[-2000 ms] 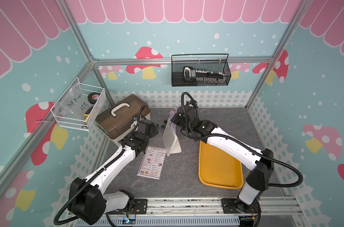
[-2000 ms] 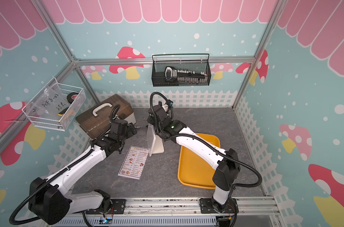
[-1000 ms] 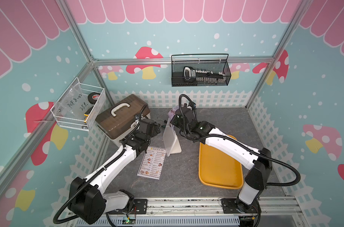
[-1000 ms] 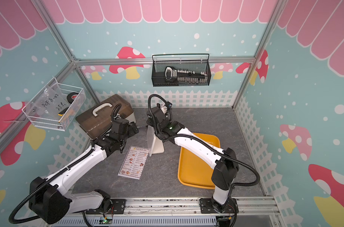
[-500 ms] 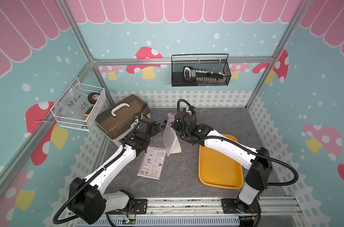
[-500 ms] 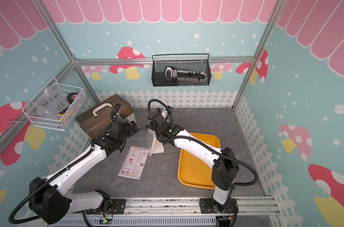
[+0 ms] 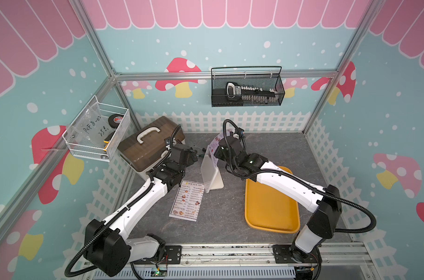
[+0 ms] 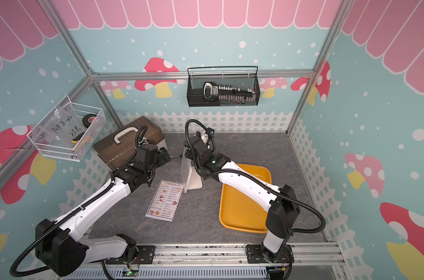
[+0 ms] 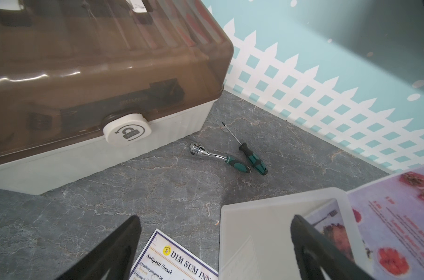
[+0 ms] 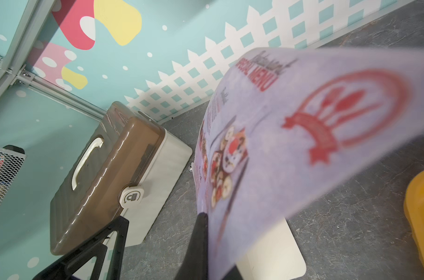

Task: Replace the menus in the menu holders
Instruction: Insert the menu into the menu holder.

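Observation:
The menu holder (image 7: 209,171) (image 8: 187,169) stands upright mid-table on its white foot; it also fills the left wrist view's lower right (image 9: 266,230). My right gripper (image 7: 217,152) (image 10: 206,230) is shut on the "SPECIAL MENU" sheet (image 7: 214,145) (image 10: 303,116). It holds the sheet tilted just above the holder's top edge. Part of the sheet (image 9: 400,218) shows through the clear panel; I cannot tell whether it is in the slot. The "DIM SUM INN" menu (image 7: 186,203) (image 8: 165,201) (image 9: 182,261) lies flat in front of the holder. My left gripper (image 7: 197,155) (image 9: 214,218) is open beside the holder's top, holding nothing.
A brown-lidded toolbox (image 7: 148,145) (image 9: 97,72) sits at the back left. A ratchet (image 9: 215,156) and a screwdriver (image 9: 247,152) lie on the floor beside it. A yellow tray (image 7: 270,206) lies to the right under my right arm. Wire baskets (image 7: 247,89) hang on the walls.
My right gripper has carried the "SPECIAL MENU" sheet slightly down, closer to the holder's top. The left arm has stayed almost still.

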`<state>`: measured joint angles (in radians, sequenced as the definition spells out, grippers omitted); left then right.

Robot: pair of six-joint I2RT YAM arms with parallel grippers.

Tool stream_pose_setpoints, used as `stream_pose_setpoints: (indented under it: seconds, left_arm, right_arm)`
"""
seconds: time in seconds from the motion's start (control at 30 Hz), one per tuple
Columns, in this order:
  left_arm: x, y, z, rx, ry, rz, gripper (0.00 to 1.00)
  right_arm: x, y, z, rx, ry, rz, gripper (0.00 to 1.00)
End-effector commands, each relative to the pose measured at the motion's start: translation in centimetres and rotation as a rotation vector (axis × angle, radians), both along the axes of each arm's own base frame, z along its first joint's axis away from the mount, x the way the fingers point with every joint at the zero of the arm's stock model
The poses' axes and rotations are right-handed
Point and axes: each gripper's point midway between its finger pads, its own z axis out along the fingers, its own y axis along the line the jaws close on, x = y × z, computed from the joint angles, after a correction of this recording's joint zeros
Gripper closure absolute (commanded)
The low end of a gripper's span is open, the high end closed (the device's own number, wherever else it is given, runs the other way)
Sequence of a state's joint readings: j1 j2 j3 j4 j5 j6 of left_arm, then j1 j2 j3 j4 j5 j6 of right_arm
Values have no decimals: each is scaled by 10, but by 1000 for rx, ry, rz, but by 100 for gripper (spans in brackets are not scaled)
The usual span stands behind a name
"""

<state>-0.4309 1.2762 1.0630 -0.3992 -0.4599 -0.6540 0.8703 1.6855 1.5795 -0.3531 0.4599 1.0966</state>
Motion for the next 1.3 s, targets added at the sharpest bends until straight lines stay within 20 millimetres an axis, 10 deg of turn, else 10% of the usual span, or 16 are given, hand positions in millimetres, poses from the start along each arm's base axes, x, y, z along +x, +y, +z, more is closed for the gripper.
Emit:
stream_pose_setpoints:
  seconds: [0.0, 1.27]
  left_arm:
    - [0, 3, 12, 2, -24, 22, 3]
    - [3, 1, 21, 7, -39, 22, 3]
  right_arm:
    - [-1, 5, 3, 8, -4, 30, 100]
    - [0, 8, 12, -86, -169, 72, 100]
